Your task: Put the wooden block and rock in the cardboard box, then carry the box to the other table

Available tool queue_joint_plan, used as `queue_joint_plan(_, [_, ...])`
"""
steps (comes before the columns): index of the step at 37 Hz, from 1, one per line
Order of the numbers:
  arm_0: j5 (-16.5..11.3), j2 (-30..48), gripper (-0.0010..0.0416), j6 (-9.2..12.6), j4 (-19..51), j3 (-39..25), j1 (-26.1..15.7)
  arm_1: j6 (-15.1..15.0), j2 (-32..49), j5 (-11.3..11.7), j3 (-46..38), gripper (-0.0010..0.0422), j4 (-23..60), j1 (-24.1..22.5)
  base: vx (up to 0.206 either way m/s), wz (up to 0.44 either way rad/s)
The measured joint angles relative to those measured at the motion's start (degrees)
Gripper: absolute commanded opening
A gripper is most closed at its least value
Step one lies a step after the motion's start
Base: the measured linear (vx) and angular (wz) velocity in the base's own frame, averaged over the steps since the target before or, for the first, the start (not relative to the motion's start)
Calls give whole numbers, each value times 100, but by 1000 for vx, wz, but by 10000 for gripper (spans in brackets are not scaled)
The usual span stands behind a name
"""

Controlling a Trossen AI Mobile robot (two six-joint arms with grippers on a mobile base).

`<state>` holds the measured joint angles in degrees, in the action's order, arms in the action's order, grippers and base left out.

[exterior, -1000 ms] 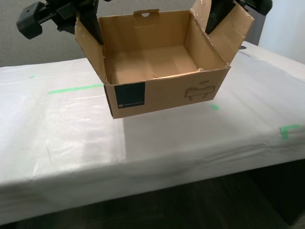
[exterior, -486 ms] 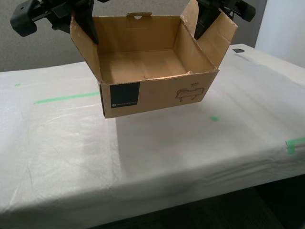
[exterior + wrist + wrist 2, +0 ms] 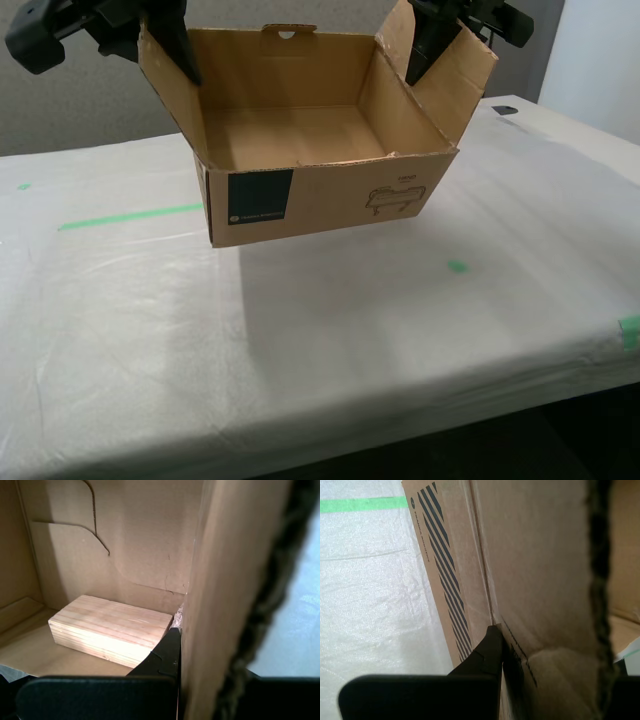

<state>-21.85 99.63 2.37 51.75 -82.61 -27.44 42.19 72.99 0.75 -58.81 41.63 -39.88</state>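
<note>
My first gripper (image 3: 176,680) and my second gripper (image 3: 501,680) each pinch a side flap, holding the cardboard box (image 3: 320,190) level above the other table (image 3: 330,330), block (image 3: 112,627) inside.

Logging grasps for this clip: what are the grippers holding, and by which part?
Both hold the cardboard box above the other table: my first gripper and my second gripper each pinch a side wall.

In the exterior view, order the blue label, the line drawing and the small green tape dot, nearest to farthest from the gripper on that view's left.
From my second gripper on the cardboard box flap:
1. blue label, front face, below it.
2. line drawing, front face, exterior view's right.
3. green tape dot, on the table.
</note>
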Motion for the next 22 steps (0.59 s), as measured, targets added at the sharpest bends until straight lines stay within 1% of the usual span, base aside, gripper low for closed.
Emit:
queue_joint_plan(8, [0, 0, -1, 2, -103, 2, -63, 44, -13, 7, 0, -1, 63, 0, -2, 98])
queue_joint_plan(12, [0, 0, -1, 7, -168, 2, -192, 50, -55, 186, 0, -1, 157, 0, -6, 152])
queue_joint_plan(16, [0, 44, -1, 35, -245, -9, -398, 13, -111, 245, 0, -1, 424, 0, -2, 152])
queue_joint_plan(22, [26, 46, -1, 205, -494, -15, -702, -13, -105, 501, 72, -1, 608, 22, -2, 189])
